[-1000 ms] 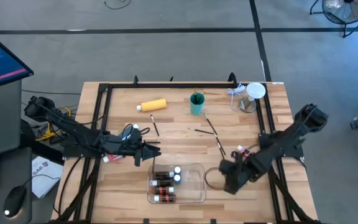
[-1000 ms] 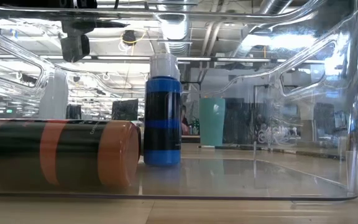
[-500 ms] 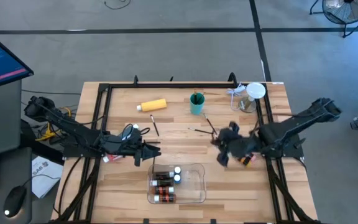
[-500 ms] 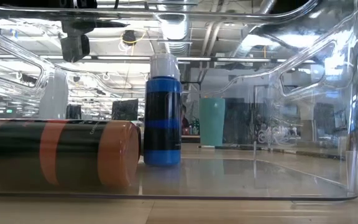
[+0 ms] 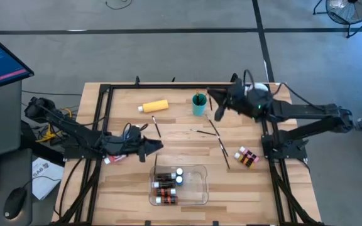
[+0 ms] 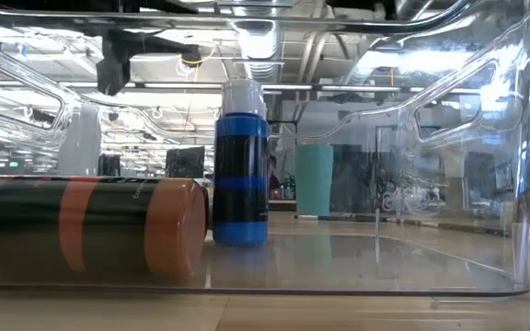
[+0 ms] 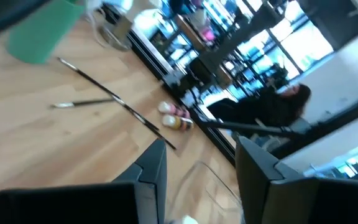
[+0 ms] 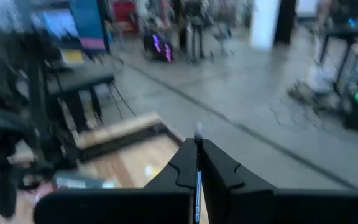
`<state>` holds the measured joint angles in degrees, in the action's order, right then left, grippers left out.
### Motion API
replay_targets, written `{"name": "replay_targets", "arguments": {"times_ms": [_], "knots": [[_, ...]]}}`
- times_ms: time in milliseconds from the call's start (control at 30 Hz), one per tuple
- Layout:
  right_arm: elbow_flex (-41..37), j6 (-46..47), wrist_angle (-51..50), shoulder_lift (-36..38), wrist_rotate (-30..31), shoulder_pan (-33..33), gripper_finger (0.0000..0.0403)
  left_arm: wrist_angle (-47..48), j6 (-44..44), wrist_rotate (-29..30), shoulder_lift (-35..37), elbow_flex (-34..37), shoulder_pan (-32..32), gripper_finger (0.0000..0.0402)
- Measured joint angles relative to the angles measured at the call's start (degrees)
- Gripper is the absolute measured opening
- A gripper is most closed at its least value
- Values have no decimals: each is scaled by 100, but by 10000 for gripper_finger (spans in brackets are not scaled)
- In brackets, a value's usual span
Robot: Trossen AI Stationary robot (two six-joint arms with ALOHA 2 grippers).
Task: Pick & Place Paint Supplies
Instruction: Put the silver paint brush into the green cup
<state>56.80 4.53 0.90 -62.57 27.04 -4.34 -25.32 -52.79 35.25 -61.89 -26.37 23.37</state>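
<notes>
1. Right tool (image 5: pixel 213 104) is up by the teal cup (image 5: pixel 198 105), jaws clamped on a thin brush (image 8: pixel 197 163); tip pokes out between the fingers. Likely heading to stand it in the cup.
2. Left tool (image 5: pixel 158 146) hovers well above the table near the clear tray (image 5: pixel 201 187), jaws partly apart, nothing in them.
3. Tray already holds capped bottles (image 5: pixel 166 186).
4. Still loose on the surface (image 5: pixel 181 147): several brushes (image 5: pixel 213 127), yellow bottle (image 5: pixel 154 106), small bottles (image 5: pixel 246 156) near the right edge.
</notes>
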Motion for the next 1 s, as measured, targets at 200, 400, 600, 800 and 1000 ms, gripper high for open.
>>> {"name": "replay_targets", "arguments": {"times_ms": [200, 400, 600, 800, 1000], "knots": [[-145, -237, 1052, -402, -1549, -1241, 0, -1, -7, 238, 0, 0, -239, 99], [-486, -315, 2497, -922, -2469, -1922, 0, 0, -13, 244, 0, 0, -579, 99], [-1041, -275, 3567, -1325, -2548, -2176, 0, 0, -16, 246, 0, 2, -808, 99], [-1624, -268, 4557, -1539, -2372, -2205, 0, 224, -36, 48, 0, 2, -993, 99], [-2180, -347, 5005, -1543, -2133, -2207, 0, 465, -319, -318, -2, 38, -1135, 99]]}}
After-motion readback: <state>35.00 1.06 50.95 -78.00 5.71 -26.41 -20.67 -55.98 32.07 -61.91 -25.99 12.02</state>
